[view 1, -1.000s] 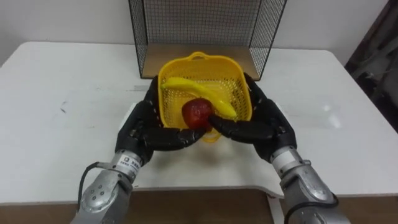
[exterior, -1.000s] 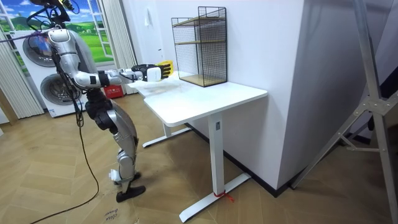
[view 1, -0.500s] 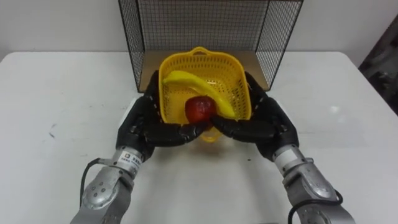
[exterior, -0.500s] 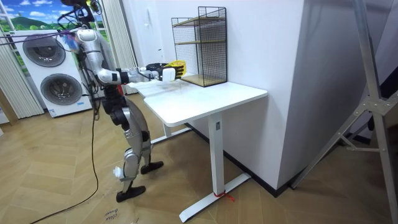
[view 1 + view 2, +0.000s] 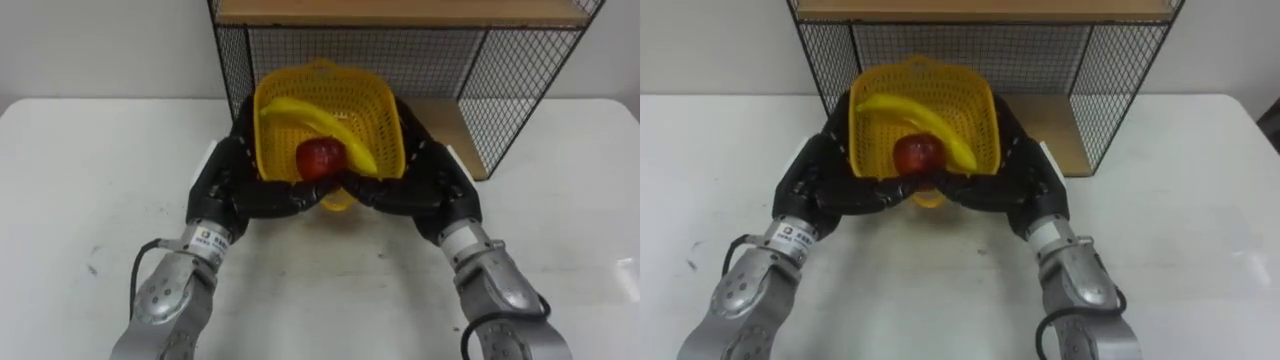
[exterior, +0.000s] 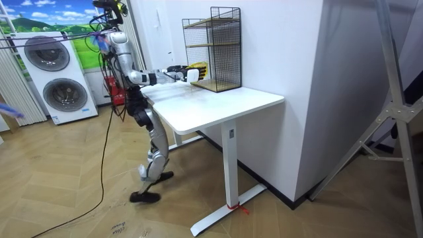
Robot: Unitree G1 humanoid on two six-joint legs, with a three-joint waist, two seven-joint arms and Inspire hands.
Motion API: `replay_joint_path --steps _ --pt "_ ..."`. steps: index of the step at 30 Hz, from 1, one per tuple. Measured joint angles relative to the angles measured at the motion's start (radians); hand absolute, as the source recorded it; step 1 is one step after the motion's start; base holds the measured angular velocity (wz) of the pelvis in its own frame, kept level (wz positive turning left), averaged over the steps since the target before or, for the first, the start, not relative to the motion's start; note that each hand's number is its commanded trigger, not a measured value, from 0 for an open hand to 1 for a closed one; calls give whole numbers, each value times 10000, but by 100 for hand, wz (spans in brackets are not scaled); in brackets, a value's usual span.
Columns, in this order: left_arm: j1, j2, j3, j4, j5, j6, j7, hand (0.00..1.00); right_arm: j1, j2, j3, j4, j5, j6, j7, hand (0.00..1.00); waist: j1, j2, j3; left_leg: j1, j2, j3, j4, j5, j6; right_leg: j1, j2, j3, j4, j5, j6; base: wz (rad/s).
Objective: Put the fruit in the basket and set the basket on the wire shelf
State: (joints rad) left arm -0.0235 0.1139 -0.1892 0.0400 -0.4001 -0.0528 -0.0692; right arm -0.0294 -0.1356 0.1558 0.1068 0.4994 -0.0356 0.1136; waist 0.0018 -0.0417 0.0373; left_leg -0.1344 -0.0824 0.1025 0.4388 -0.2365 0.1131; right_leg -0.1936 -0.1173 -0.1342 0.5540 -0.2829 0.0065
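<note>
A yellow plastic basket (image 5: 382, 112) holds a banana (image 5: 322, 126) and a red apple (image 5: 320, 158). I carry it just above the white table, right before the open front of the black wire shelf (image 5: 520, 90). My left hand (image 5: 228, 185) clasps its left side and my right hand (image 5: 430, 185) its right side. Both hands' thumbs lie over the near edge and meet below the apple. The basket's far rim (image 5: 922, 66) reaches the shelf's lower opening. In the room view the basket (image 6: 196, 67) hangs at the shelf's (image 6: 213, 49) front, at the end of my outstretched arms.
The shelf's wooden bottom board (image 5: 452, 122) lies bare to the right of the basket, with a wooden upper board (image 5: 400, 10) above. The white table (image 6: 218, 102) stretches to the room view's right. Washing machines (image 6: 56, 79) stand behind me.
I have stepped closer to the table and leaned forward. The basket, held in both hands, has moved up to the shelf's front; the upper board has come into sight.
</note>
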Motion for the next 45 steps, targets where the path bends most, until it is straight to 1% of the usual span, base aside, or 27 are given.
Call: replay_joint_path --steps 1,2,3,4,5,7,10,15,16,18,20,22,23,27,28,30,32,33,34,35,37,38,39,41,42,44,45 --pt "13 8 -16 1 4 7 -3 0 10 -25 8 6 3 21 -73 0 75 95 -48 199 61 4 -335 70 -84 201 101 -33 -351 195 -94 -9" --pt "19 5 -18 2 11 7 -3 0 13 -16 14 27 -6 23 -91 0 71 165 -88 383 170 -8 -611 153 -141 461 260 -54 -777 400 -130 -20" --pt "20 -3 -5 1 27 7 -3 0 13 -12 14 29 -11 23 -91 0 71 170 -107 468 218 -11 -696 170 -162 574 338 -52 -965 467 -147 -14" --pt "20 17 53 4 54 7 -4 0 8 6 -2 27 -13 23 -72 0 77 169 -158 596 305 12 -837 205 -214 751 448 -57 -1259 598 -190 -24" --pt "20 40 93 24 122 9 -7 0 -1 4 -9 28 6 25 -19 0 125 149 -237 714 366 97 -1031 281 -262 834 529 -27 -1469 722 -212 -23" --pt "18 44 98 50 134 10 -9 0 -24 -17 -18 27 55 25 33 0 136 131 -258 950 400 183 -1379 450 -281 1010 614 55 -1769 891 -254 -20" --pt "11 133 101 65 379 34 -14 0 -41 -42 -10 29 152 26 51 0 170 138 -257 1123 476 365 -1745 630 -329 1083 739 218 -2095 1116 -301 -20" --pt "-19 191 100 155 398 95 -18 0 -65 18 42 30 158 26 -21 0 188 99 -233 1176 542 441 -1995 745 -414 1069 842 307 -2281 1214 -380 -7" --pt "-32 175 91 199 399 95 -18 0 -111 20 77 34 182 33 -44 0 183 61 -207 1239 532 458 -2135 818 -431 1062 845 332 -2295 1228 -396 -5" --pt "-123 162 104 420 413 113 -18 0 -216 20 107 59 180 63 -81 0 183 32 -186 1294 531 473 -2224 874 -459 1062 859 348 -2319 1240 -418 -4" --pt "-356 158 117 809 406 270 -15 0 -455 20 96 213 124 114 -138 0 147 33 -181 1289 572 475 -2195 884 -479 1100 909 335 -2439 1304 -450 0" --pt "-529 144 129 1104 381 365 -6 0 -774 32 93 468 101 175 -272 0 25 50 -169 1287 619 466 -2183 887 -489 1208 950 285 -2618 1384 -458 4" --pt "-679 111 119 1265 384 489 0 0 -908 26 73 473 86 212 -371 0 19 59 -163 1285 650 468 -2188 887 -492 1264 989 281 -2740 1444 -458 4" --pt "-868 68 151 1461 391 710 23 0 -1299 19 -42 737 267 281 -408 0 -34 63 -160 1313 710 471 -2208 910 -523 1429 1054 270 -3003 1595 -489 0" --pt "-1061 18 183 1668 382 792 52 0 -1439 17 -131 975 424 375 -408 0 -33 64 -159 1344 711 470 -2208 911 -523 1451 1052 258 -3004 1594 -489 0" --pt "-1429 -74 205 2082 367 894 198 0 -1656 42 -149 1394 477 421 -408 0 -44 61 -157 1394 714 469 -2215 910 -525 1563 1055 254 -3009 1594 -488 0" --pt "-2022 -191 238 2805 347 1029 392 0 -2003 97 -160 1879 467 608 -491 0 -86 60 -157 1414 714 470 -2274 909 -526 1581 1056 253 -3009 1594 -489 0" --pt "-2153 -230 271 2938 347 1100 421 0 -2070 101 -163 1952 467 638 -501 0 -86 55 -155 1413 714 471 -2274 909 -526 1577 1056 253 -3009 1594 -489 0" --pt "-2332 -287 296 3012 335 1285 566 0 -2183 123 -188 1967 474 801 -612 0 -90 49 -151 1409 710 472 -2288 911 -526 1560 1056 258 -3016 1594 -489 0" --pt "-2515 -355 291 3111 276 1382 681 0 -2288 123 -202 1968 478 892 -783 0 -88 48 -151 1411 704 473 -2312 930 -531 1548 1057 264 -3039 1605 -492 0" --pt "-2808 -369 300 3368 145 1485 864 0 -2433 99 -223 1978 515 1027 -975 0 -86 47 -152 1418 700 473 -2346 992 -529 1511 1055 252 -3100 1641 -495 0" --pt "-2992 -370 301 3506 86 1641 939 0 -2534 104 -223 2018 538 1099 -1106 0 -73 48 -153 1418 706 475 -2350 998 -533 1506 1062 254 -3112 1650 -503 0" --pt "-3047 -362 302 3539 87 1706 1003 0 -2625 112 -221 2081 541 1179 -1144 0 -63 51 -154 1417 707 478 -2353 997 -534 1506 1065 257 -3121 1656 -505 0" --pt "-3264 -357 304 3651 87 1983 1072 0 -3063 95 -281 2712 902 1337 -1237 0 -88 56 -158 1419 711 478 -2354 999 -536 1512 1075 266 -3158 1689 -510 0" --pt "-3351 -365 304 3726 90 2049 1072 0 -3143 89 -319 2811 927 1423 -1270 0 -95 56 -159 1419 711 478 -2353 1000 -536 1509 1077 271 -3158 1697 -509 0" --pt "-3725 -363 324 4042 93 2304 1098 0 -3374 87 -333 3015 927 1680 -1416 0 -63 59 -161 1416 711 479 -2350 1018 -544 1494 1081 281 -3151 1718 -520 0" --pt "-3806 -364 345 4114 107 2373 1104 0 -3435 91 -335 3109 932 1684 -1446 0 -46 61 -161 1416 711 480 -2349 1019 -544 1497 1081 280 -3152 1719 -520 0"
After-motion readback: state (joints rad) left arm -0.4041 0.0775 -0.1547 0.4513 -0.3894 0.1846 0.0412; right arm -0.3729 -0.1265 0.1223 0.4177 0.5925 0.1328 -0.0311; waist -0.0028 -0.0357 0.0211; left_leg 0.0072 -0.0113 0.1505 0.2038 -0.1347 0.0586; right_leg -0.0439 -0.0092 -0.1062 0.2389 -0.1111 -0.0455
